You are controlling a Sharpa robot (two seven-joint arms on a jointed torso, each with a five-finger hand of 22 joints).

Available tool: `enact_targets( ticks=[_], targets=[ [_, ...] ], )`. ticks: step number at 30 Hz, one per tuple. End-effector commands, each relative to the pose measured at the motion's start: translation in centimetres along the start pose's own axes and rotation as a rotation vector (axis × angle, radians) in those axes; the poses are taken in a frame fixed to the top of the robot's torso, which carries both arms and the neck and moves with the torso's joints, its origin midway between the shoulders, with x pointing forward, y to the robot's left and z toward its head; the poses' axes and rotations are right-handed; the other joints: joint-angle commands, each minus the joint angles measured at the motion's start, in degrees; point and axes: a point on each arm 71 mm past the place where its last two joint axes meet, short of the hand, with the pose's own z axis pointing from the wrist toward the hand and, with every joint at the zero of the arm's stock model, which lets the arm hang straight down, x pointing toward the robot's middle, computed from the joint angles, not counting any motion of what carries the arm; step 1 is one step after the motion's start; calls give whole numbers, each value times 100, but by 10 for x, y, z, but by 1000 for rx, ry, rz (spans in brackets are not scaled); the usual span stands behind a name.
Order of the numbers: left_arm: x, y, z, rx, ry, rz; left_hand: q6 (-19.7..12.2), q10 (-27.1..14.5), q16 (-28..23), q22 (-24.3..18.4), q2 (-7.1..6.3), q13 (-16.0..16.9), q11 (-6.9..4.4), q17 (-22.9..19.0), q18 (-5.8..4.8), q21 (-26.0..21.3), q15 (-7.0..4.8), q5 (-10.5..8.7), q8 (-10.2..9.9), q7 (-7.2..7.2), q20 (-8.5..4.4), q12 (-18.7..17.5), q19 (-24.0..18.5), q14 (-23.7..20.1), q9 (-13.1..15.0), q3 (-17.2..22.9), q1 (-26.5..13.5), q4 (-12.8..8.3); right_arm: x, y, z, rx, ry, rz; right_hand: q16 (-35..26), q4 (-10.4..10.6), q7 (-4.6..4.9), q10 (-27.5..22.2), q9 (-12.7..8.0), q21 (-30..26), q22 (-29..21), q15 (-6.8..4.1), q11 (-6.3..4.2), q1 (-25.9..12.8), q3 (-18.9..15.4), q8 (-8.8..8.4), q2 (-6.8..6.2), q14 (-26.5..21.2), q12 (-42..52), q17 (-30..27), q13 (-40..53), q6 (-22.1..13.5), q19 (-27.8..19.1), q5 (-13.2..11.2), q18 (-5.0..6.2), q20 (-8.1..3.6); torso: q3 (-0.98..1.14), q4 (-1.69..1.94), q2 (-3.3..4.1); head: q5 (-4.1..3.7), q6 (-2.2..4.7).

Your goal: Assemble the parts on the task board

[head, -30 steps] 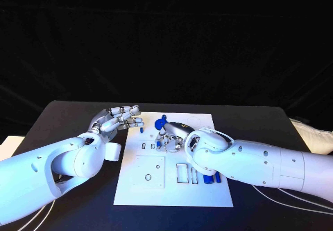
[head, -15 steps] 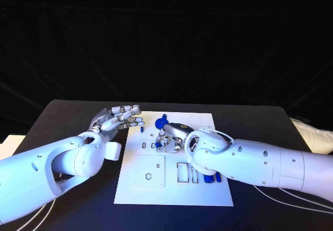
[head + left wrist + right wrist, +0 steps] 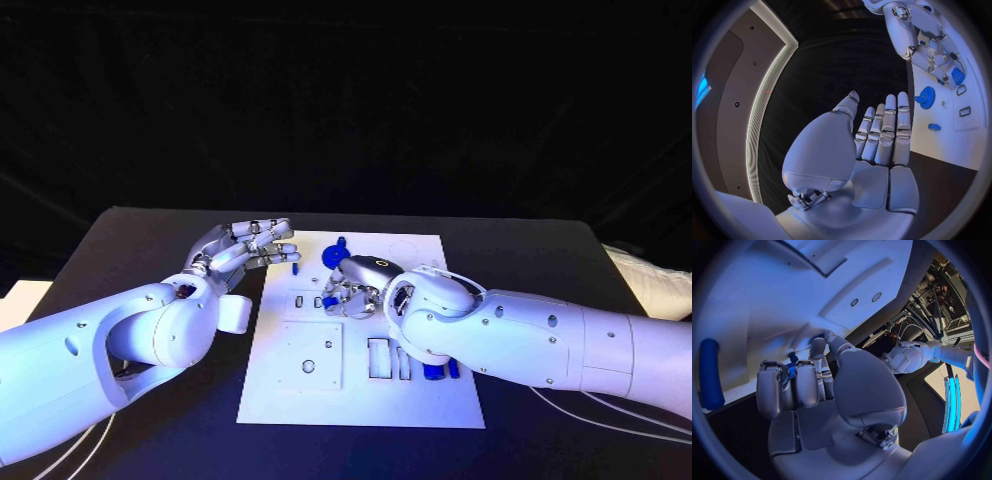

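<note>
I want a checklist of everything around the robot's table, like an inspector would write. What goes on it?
Surface: black table, with the white task board lying in the middle.
Job's things: a blue gear-shaped part and a small blue part on the board; blue rod-shaped parts beside the right arm; one long blue part on the board.
Clutter: nothing seen.
Hands: left hand is off the board's left edge, fingers straight, holding nothing; right hand is over the board, fingers curled on a small blue piece.
Cables: white cables trail under the right arm.
Surroundings: black backdrop behind the table.
</note>
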Motion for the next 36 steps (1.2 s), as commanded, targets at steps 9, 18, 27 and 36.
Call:
enact_targets(
  ticks=[9,18,27,36],
  targets=[
    [2,-1,0,3,22,-10,16,9,-26,0,49,1,9,10,52,9,8,-18,-11,-5,14,-16,38,4,1,-1,-15,-27,-3,3,-1,-38,-59,42,28,-44,-79,125,43,43,260,-28,-66,119,233,117,176,274,76,65,36,238,87,-83,-8,-16,0,-1,0,0,10],
    [2,-1,0,3,21,-10,16,9,-26,0,49,1,9,10,52,9,8,-18,-11,-5,14,-16,38,4,1,-1,-15,-27,-4,4,-2,-50,-61,53,12,-64,-80,78,39,37,251,-34,-68,107,265,113,144,270,-43,49,-66,239,82,-104,-7,-25,-1,0,2,-3,14],
    [2,-1,0,2,20,-10,13,7,-32,-1,51,1,10,13,51,7,10,-18,-12,-6,15,-17,34,0,1,-1,-17,-32,-3,5,-4,-52,-57,35,-12,-29,-26,16,0,13,213,-5,-25,-76,186,22,-70,263,-209,35,-206,92,56,-25,0,-14,-2,4,2,-6,8],
    [2,-1,0,1,20,-10,13,7,-32,-1,51,1,10,13,51,7,10,-18,-12,-6,15,-17,34,0,1,-1,-17,-32,-4,5,-5,-45,-67,26,-11,-43,-41,55,11,22,235,-9,-37,-44,238,42,-26,266,-182,40,-185,136,71,32,-4,-10,-3,-1,2,-1,6]
  ],
)
